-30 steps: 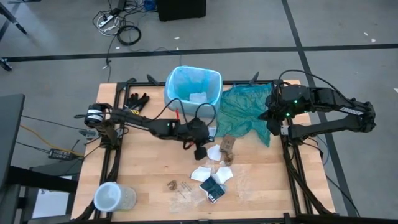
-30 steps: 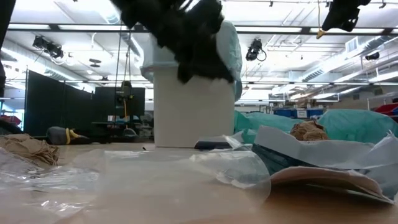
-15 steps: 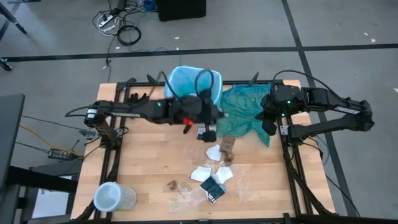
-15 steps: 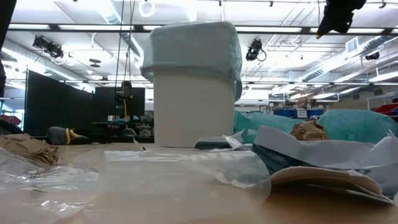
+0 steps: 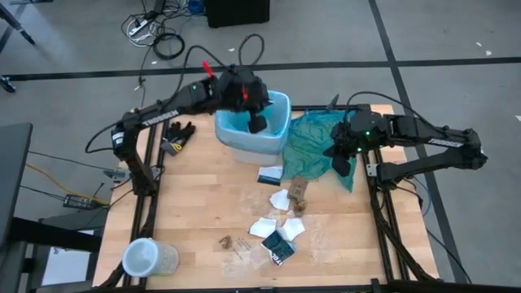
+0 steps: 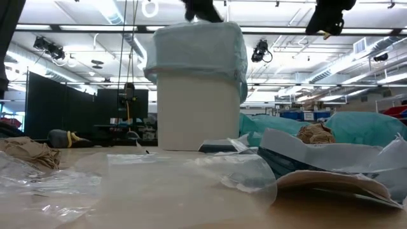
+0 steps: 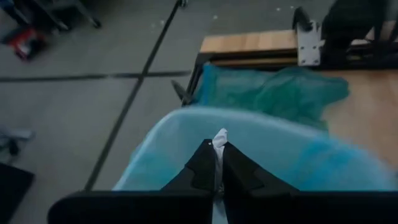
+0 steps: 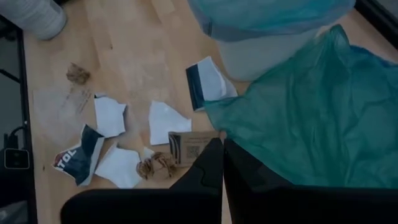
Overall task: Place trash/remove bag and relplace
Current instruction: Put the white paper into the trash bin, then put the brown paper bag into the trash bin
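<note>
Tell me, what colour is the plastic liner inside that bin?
The liner is a light sky blue, see-through and crinkly. It shows best in the high view, looking down into the bin.

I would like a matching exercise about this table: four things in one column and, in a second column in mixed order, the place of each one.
Things:
1. left gripper
2. black gloves
3. teal-green bag
4. clear plastic cup

Places:
A. near front left corner of the table
B. over the open bin
C. lying right of the bin
D. lying left of the bin

Pairs: 1-B, 2-D, 3-C, 4-A
</note>
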You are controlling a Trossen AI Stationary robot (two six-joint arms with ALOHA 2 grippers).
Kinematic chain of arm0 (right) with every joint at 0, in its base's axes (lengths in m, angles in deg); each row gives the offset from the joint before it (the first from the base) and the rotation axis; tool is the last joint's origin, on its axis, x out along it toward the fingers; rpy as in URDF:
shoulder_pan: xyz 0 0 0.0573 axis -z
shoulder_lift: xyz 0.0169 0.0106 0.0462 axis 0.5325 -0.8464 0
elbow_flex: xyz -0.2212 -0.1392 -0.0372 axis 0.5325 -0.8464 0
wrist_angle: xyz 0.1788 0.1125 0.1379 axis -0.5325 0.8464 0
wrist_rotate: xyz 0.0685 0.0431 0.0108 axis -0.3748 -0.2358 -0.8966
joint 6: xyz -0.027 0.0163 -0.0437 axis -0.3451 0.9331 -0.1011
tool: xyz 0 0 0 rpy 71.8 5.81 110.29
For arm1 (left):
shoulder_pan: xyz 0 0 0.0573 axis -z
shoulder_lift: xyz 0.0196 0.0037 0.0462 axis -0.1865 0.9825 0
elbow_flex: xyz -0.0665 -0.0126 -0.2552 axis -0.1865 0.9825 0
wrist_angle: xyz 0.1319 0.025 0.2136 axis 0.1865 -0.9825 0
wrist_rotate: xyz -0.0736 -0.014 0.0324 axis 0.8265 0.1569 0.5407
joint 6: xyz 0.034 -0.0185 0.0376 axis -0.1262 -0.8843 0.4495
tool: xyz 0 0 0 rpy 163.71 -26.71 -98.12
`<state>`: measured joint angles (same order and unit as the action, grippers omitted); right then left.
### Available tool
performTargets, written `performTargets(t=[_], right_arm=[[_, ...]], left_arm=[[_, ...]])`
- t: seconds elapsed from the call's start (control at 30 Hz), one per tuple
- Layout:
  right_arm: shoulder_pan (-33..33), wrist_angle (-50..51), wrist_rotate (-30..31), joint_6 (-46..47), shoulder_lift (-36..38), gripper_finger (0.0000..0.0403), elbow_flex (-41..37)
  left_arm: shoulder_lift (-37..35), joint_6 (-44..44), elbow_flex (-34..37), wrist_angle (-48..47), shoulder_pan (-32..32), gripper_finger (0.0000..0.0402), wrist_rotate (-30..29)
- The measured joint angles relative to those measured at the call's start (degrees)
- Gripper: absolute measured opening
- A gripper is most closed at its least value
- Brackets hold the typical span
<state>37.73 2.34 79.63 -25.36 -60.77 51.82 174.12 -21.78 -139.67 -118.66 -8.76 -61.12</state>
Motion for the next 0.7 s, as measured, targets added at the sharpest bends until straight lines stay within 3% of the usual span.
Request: performTargets(t=[0.27, 0.4, 0.5, 0.7], right_arm=[[-2.43, -2.89, 0.41, 0.06, -1.99, 0.0002, 0.0], [-3.2, -6.15, 0.44, -1.56, -3.19, 0.0022, 0.0], [-3.23, -8.3, 0.45, -2.43, -4.26, 0.0049, 0.0], [-3.47, -11.77, -0.26, -2.24, -7.2, 0.0101, 0.0]], left_arm=[[0.04, -3.02, 2.15, 3.05, -9.48, 0.0065, 24.41], [-0.15, -2.1, 2.13, 1.71, -11.11, 0.0101, 33.07], [-0.15, -0.18, 2.12, 1.47, -11.51, 0.0129, 36.34], [-3.73, 0.19, 0.2, -0.5, -12.31, 0.015, 34.64]])
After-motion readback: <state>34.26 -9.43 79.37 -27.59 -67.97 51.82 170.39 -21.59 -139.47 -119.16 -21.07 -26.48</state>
